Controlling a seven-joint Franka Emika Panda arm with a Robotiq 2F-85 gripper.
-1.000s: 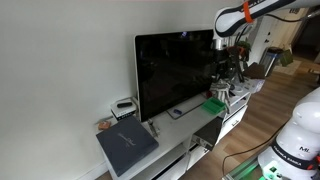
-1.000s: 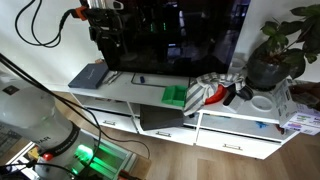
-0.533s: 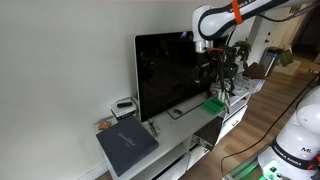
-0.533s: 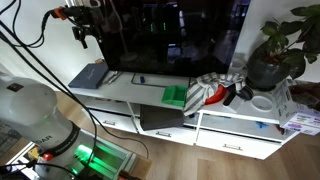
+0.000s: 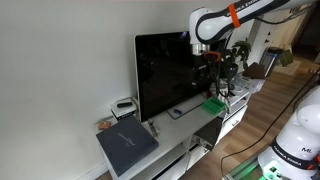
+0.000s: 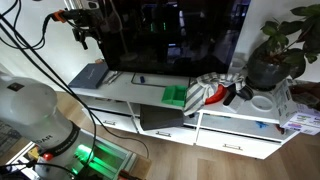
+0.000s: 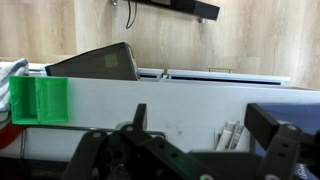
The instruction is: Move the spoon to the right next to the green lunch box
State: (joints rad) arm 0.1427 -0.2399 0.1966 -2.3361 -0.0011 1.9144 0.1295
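The robot's gripper (image 6: 85, 36) hangs high in the upper left of an exterior view. It is in the air by the left edge of the big black TV (image 6: 175, 35). It is well above the white cabinet (image 6: 120, 92) and touches nothing. In the wrist view the gripper (image 7: 200, 140) fills the bottom of the frame, dark and blurry. Its two fingers (image 7: 138, 117) stand wide apart, and nothing is between them.

The green lunch box (image 6: 176, 95) sits on top of the white cabinet, near the middle of the frame, just under the TV. A striped cloth (image 6: 212, 90) lies right beside it, toward the right of the frame. In the wrist view the green lunch box (image 7: 40, 100) shows at the left edge, on the white top. In an exterior view the green lunch box (image 5: 213, 103) is right of the middle, lower down than the gripper (image 5: 207, 60).

A gray book (image 6: 90, 75) lies on the left end of the cabinet, below the gripper. A plant (image 6: 270, 55) stands at the right end, with a white cup (image 6: 262, 103) near it. A drawer (image 6: 160, 120) under the lunch box is pulled open.

A small dark thing (image 6: 140, 78) lies on the cabinet top between the book and the lunch box. It is too small to tell if it is the spoon.
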